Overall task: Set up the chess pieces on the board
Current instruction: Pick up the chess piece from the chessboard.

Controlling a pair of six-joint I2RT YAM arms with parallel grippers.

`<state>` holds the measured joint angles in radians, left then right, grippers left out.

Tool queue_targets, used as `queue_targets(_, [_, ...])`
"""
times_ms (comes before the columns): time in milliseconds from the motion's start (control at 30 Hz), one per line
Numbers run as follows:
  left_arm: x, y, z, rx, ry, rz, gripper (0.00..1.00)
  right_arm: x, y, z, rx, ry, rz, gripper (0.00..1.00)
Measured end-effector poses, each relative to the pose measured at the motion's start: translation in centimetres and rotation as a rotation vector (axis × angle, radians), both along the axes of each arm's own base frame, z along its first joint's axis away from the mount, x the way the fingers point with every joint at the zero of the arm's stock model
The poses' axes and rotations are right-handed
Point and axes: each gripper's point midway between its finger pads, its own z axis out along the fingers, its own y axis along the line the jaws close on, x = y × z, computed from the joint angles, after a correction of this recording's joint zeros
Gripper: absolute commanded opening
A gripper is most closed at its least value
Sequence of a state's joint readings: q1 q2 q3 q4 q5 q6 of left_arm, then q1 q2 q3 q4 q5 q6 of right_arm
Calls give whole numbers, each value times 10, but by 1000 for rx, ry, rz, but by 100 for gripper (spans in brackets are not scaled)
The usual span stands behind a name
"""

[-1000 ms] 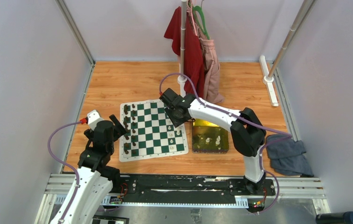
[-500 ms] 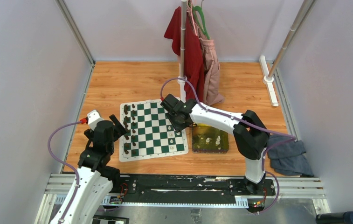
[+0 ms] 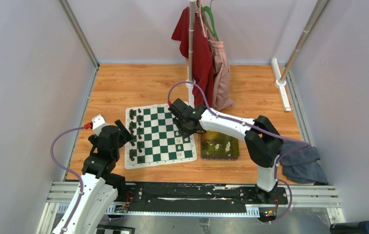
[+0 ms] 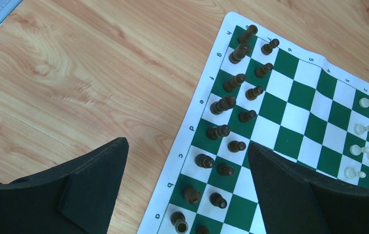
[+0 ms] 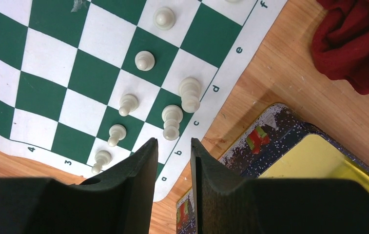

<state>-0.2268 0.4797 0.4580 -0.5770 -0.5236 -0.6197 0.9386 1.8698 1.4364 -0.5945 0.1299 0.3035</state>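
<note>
At the far left the table (image 3: pixel 119 83) runs bare from its wall-side edge to the board's white border, a broad strip of open wood. The left hand (image 4: pixel 184 144) hovers over that border, fingers wide apart, released. Just inside the edge, dark brown chessmen (image 4: pixel 226 103) fill the two left files, upright, one to a square.

The board (image 3: pixel 160 139) lies flat, its middle files free between the two sets. More open wood lies beyond its far edge.

The cream chess pieces (image 5: pixel 171 121) stand along the board's right side: two taller ones next to the border, smaller ones in the file inward. The right hand (image 5: pixel 173 141) hangs above the middle of that side, fingers drawn close with a slim gap, grasping no piece. A narrow strip of wood parts that side from the tray (image 3: pixel 220 145), which holds more cream pieces. A red cloth (image 5: pixel 355 39) hangs at the far middle; a grey cloth (image 3: pixel 301 163) lies at the table's right edge.

The border is marked a to h beside the dark pieces, with digits along the adjoining edge. By the cream pieces it shows f, e, d, c, b, a, then 5, 4, 3.
</note>
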Motion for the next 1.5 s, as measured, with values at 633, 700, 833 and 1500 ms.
queue_targets(633, [0,0,-2,2,9,1,100,1,7,1,28,-1,8,34])
queue_targets(700, [0,0,-2,3,9,0,100,1,7,1,29,-2,8,34])
queue_targets(833, [0,0,-2,3,9,1,100,1,7,0,28,-1,8,34])
queue_targets(1500, [0,0,-3,4,15,1,100,-2,8,-12,28,19,16,31])
